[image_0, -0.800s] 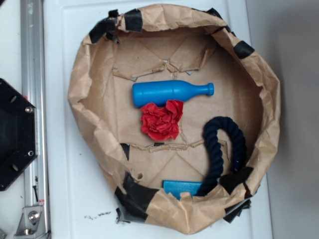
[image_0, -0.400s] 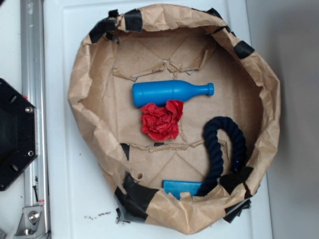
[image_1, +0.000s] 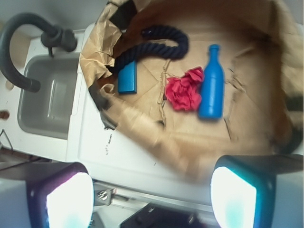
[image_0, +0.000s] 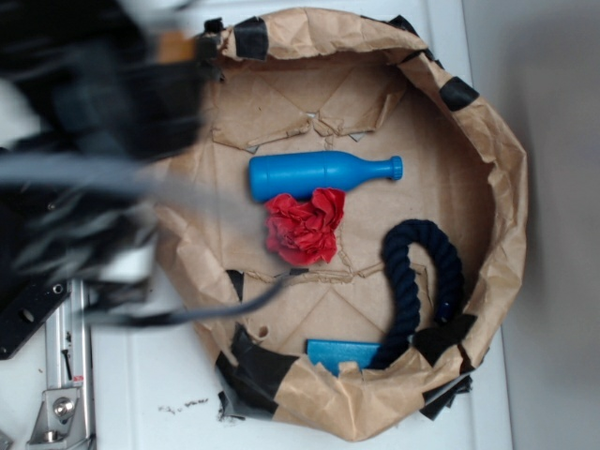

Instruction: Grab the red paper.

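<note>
The red paper (image_0: 302, 228) is a crumpled wad on the floor of the brown paper basin (image_0: 487, 141), touching the lower side of the blue bottle (image_0: 319, 174). In the wrist view the red paper (image_1: 184, 90) lies left of the upright bottle (image_1: 212, 83). My arm is a dark motion-blurred mass at the upper left of the exterior view, over the basin's left rim; the gripper cannot be made out there. In the wrist view my gripper (image_1: 151, 197) is open and empty, its fingertips (image_1: 69, 202) wide apart, high above the white surface outside the basin.
A dark navy rope (image_0: 422, 281) curls at the basin's right, with a flat blue block (image_0: 342, 353) at the front wall. Black tape patches (image_0: 251, 37) mark the rim. A metal rail (image_0: 66, 375) runs along the left. A grey sink (image_1: 47, 99) and dark faucet (image_1: 28, 33) show in the wrist view.
My arm has swept into the exterior view from the left and now blurs over the basin's left rim; before, no arm was visible. The objects in the basin have not moved.
</note>
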You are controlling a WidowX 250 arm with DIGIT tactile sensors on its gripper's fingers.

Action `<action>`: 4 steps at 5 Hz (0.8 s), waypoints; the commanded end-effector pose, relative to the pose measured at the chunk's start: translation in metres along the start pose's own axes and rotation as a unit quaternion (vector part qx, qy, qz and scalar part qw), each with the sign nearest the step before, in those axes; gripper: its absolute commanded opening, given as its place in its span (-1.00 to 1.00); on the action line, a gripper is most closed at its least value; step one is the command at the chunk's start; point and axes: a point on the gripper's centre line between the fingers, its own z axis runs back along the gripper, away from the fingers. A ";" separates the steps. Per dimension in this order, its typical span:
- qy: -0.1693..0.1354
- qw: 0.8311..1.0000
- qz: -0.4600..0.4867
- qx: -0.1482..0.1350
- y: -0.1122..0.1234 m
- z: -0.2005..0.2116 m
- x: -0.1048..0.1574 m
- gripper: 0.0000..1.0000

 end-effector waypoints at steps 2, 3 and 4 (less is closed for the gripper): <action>-0.045 0.981 -0.161 0.101 0.042 -0.058 0.061 1.00; -0.045 0.981 -0.161 0.101 0.042 -0.058 0.061 1.00; -0.045 0.981 -0.161 0.101 0.042 -0.058 0.061 1.00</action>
